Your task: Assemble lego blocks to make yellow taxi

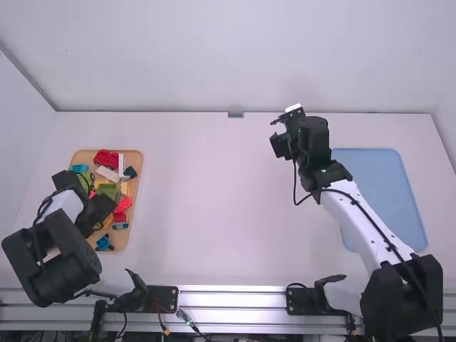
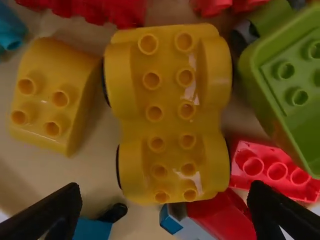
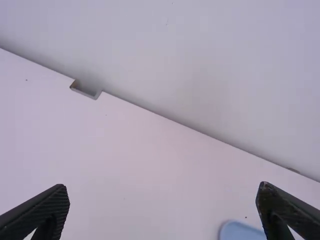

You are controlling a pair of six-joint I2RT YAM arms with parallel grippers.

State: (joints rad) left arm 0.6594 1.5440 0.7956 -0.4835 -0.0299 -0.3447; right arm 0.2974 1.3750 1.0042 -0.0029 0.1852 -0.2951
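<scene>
Two arms on site, ref. high view. L claw [image 1: 97, 212] is above the wooden tray [image 1: 135, 203], which sits nr the left edge of the tabletop [image 1: 214, 206]; fingers wide apart, nothing gripped. R claw [image 1: 278, 135] is raised toward the tabletop's far edge, R of ctr; fingers also wide apart, empty.

Tray contents, high view: red block [image 1: 106, 158] by the far edge; teal block [image 1: 78, 168] at far L corner; dark block [image 1: 130, 172] nr the R edge; blue block [image 1: 104, 242] by the near edge. Blocks are loose and mixed, some partly hidden by the L arm.

L wrist view, same tray: yellow car base [image 2: 170, 120], approx. ctr of view, studs up, w/ 2 rows of 6 studs btwn its rounded fenders; dark wheel edges visible. Yellow curved block [image 2: 50, 95], 4 studs, lies just beside it, apart. Green block [image 2: 295, 85], hollow w/ studs inside, is on the base's other side. Red studded block [image 2: 275, 170] lies partly under the green one's rim.

Also noted: pale-blue mat [image 1: 381, 199], flat, nr tabletop's R edge.
</scene>
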